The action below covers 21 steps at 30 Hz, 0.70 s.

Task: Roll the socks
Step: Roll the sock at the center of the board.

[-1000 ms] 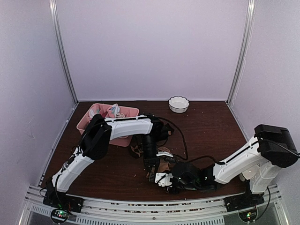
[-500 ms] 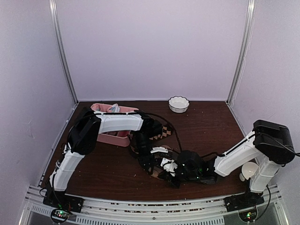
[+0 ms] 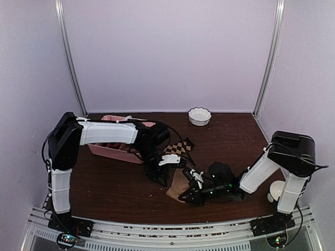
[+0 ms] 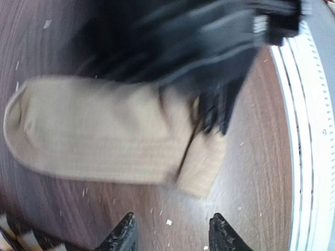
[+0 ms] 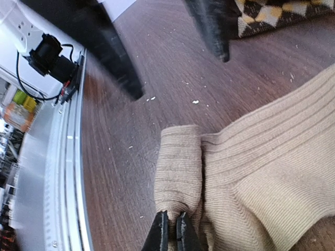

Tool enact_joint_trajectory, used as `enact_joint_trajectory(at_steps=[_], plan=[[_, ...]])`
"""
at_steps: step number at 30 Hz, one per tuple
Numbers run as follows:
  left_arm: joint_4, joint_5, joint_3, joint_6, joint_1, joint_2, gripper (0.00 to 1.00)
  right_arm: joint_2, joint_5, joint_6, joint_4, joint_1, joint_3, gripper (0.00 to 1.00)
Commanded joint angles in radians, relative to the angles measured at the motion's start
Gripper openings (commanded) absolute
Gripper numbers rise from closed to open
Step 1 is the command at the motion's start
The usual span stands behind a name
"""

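Tan sock (image 4: pixel 99 130): your right gripper (image 5: pixel 171 230) pinches folded cuff end; your left gripper (image 4: pixel 172 236) hovers beside, fingers apart, empty.

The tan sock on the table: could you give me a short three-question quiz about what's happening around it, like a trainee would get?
1. True or false: the left claw is clamped on the plain tan ribbed fabric sock.
2. What does the right claw pinch? A) the tan sock's folded end B) a spoon C) a cup
3. Which patterned thing lies beyond the tan sock, farther from the robot?
Key: 1 false, it stands open and empty; 2 A; 3 the dark brown sock with tan argyle diamonds.
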Motion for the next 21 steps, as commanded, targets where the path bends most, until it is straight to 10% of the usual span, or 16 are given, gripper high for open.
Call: enact_joint_trajectory(at_steps=[1, 21], plan=[[0.022, 0.050, 0.005, 0.111, -0.060, -0.010, 0.46, 0.097, -0.066, 0.116, -0.232, -0.036, 0.001, 0.00], [0.121, -0.129, -0.056, 0.216, -0.132, 0.062, 0.41, 0.155, -0.077, 0.178, -0.223, -0.074, -0.029, 0.00]])
